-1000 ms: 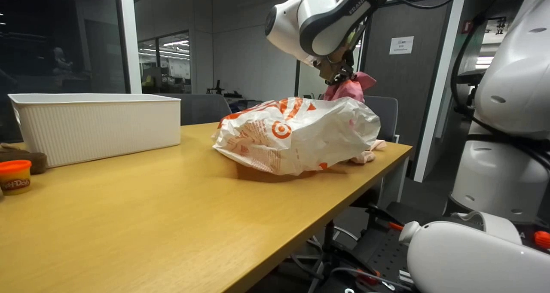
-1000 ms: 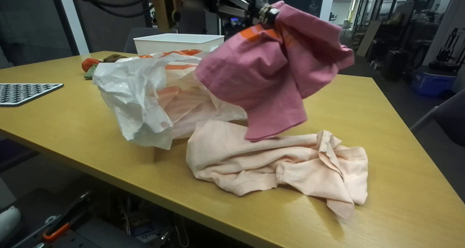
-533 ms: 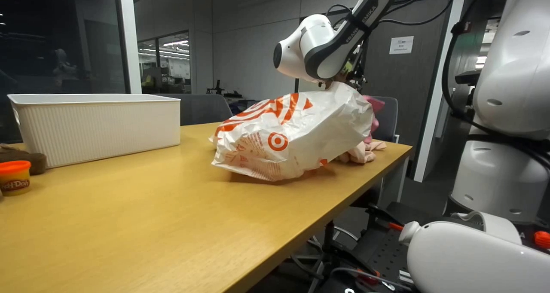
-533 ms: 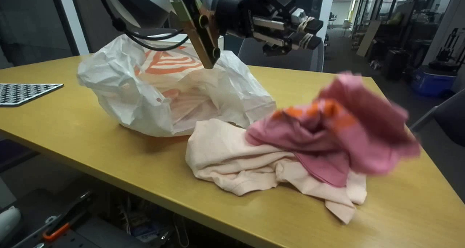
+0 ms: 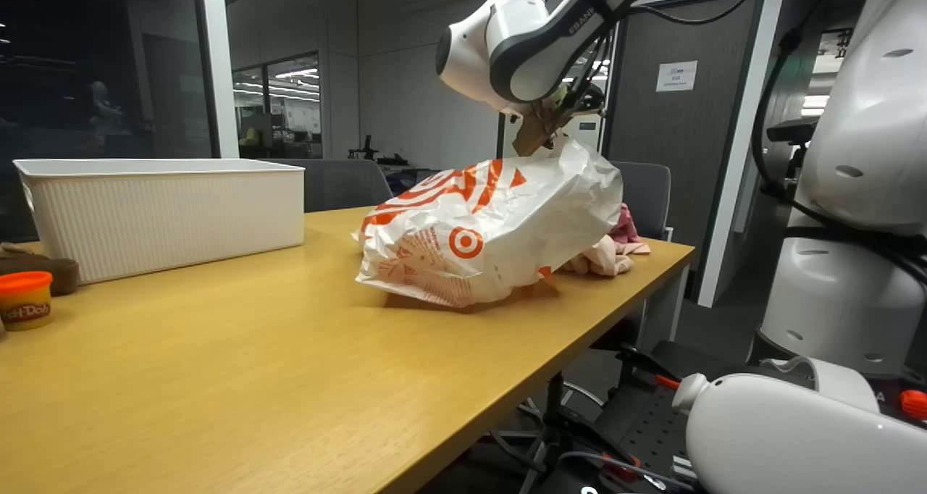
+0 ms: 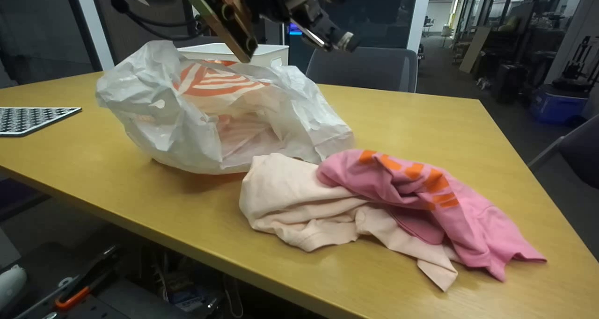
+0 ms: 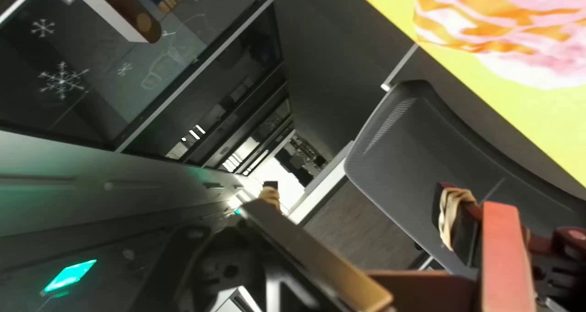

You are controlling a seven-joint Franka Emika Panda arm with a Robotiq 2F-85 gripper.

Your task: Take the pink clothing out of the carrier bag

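One pink garment (image 6: pixel 454 216) outside carrier bag (image 6: pixel 187 136), partly over peach cloth (image 6: pixel 299 206); pincer (image 6: pixel 345 18) spread wide.

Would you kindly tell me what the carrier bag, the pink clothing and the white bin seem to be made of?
Carrier bag: likely thin plastic film with a slight sheen, judging by its sharp crinkles.
Pink clothing: apparently soft, matte cloth, since it slumps in rounded folds; fibre unclear.
White bin: probably moulded plastic, satin finish, given its uniform ribbed wall.
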